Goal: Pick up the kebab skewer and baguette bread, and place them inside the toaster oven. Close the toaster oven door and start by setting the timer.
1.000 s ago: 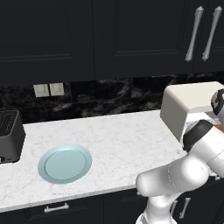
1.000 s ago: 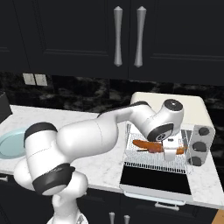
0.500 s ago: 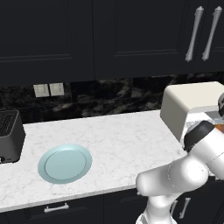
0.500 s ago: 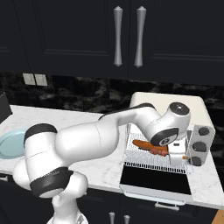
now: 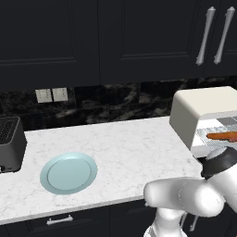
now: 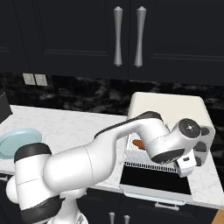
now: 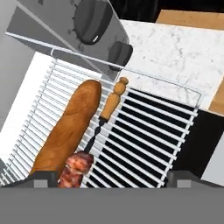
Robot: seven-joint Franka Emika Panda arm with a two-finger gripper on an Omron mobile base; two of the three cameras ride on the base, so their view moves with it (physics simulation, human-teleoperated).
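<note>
The toaster oven (image 6: 168,105) stands at the counter's right end, and the toaster oven door (image 6: 155,180) is folded down flat in front of it. On its pulled-out wire rack (image 7: 148,131) lies the baguette bread (image 7: 70,127), with the kebab skewer (image 7: 109,105) right beside it, meat chunks at its near end. My gripper (image 7: 116,181) hovers just over the near ends of both, open, holding nothing. The baguette bread (image 5: 224,136) also shows inside the oven mouth in the left base view and, as an orange tip (image 6: 139,143), behind my arm in the right base view.
Three dark knobs (image 7: 94,19) sit on the oven's control panel beside the rack. A pale blue plate (image 5: 68,172) lies on the white marble counter (image 5: 120,139) to the left, and a black slot toaster (image 5: 9,143) stands at the far left. Dark cabinets hang above.
The jaws have spread wider apart. My hand has drawn away to the right from the food, which stays lying on the rack.
</note>
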